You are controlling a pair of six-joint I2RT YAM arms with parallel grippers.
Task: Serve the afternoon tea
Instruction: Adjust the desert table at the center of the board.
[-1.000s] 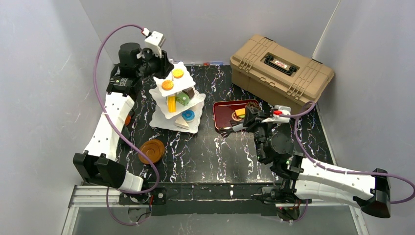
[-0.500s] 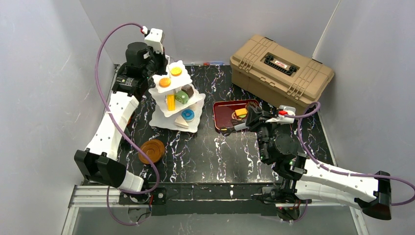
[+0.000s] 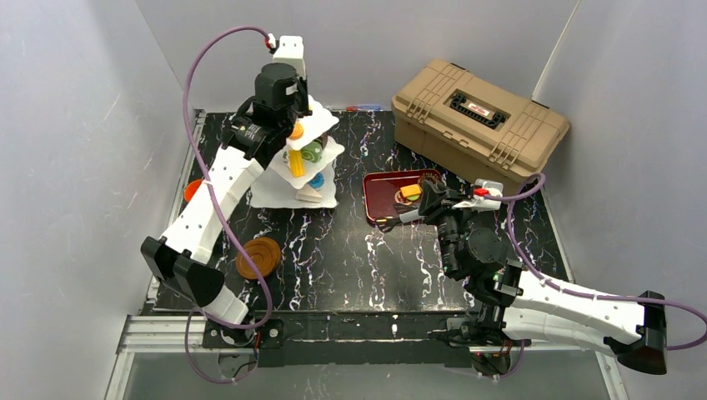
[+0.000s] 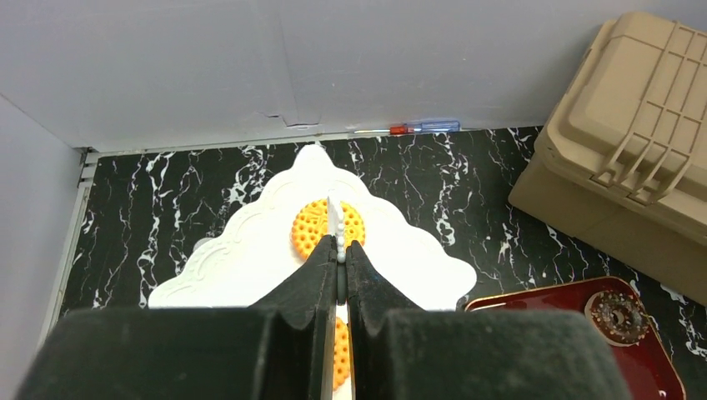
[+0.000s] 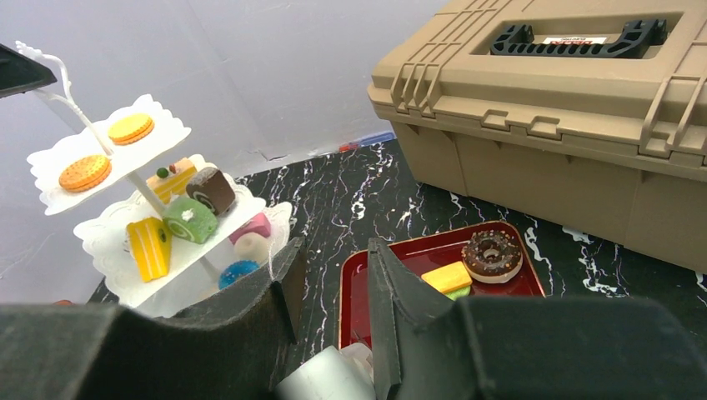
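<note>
The white three-tier stand [image 3: 302, 162] holds toy pastries and leans over at the back left. My left gripper [image 3: 296, 112] is shut on the stand's thin beaded top handle [image 4: 338, 218], above two orange biscuits [image 4: 317, 229]. The right wrist view shows the stand [image 5: 108, 154] tilted. My right gripper [image 3: 423, 204] is shut on the metal tongs [image 3: 396, 218] beside a red tray [image 3: 379, 196]. The tray holds a chocolate donut [image 5: 492, 254] and a yellow cake [image 5: 446, 277]. Brown saucers [image 3: 258, 257] lie front left. The orange cup [image 3: 192, 190] peeks from behind my left arm. The dark cup is hidden.
A tan toolbox [image 3: 479, 121] stands at the back right, close behind the red tray. A small screwdriver [image 3: 363, 107] lies along the back wall. Grey walls close in the left, back and right sides.
My left arm has swung right, pulling the stand's handle, and the stand has tipped and shifted right. The orange cup has come into sight. My right gripper has shifted slightly right with the tongs.
</note>
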